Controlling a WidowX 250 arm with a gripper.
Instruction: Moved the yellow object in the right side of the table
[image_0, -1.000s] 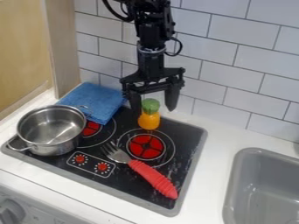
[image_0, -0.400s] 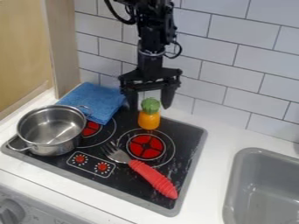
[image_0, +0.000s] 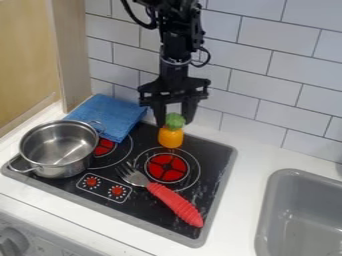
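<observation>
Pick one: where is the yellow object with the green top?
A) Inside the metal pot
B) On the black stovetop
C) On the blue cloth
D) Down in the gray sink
B: the yellow object stands on the black stovetop, farther back than the fork's red handle, with the robot's hand above it.

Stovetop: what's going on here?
Robot arm has its end effector at the green top of the yellow object, which stands upright near the back of the stovetop. Can't tell whether it's gripped. Not moved to the right side yet. Pot and fork are on the stovetop too.
</observation>
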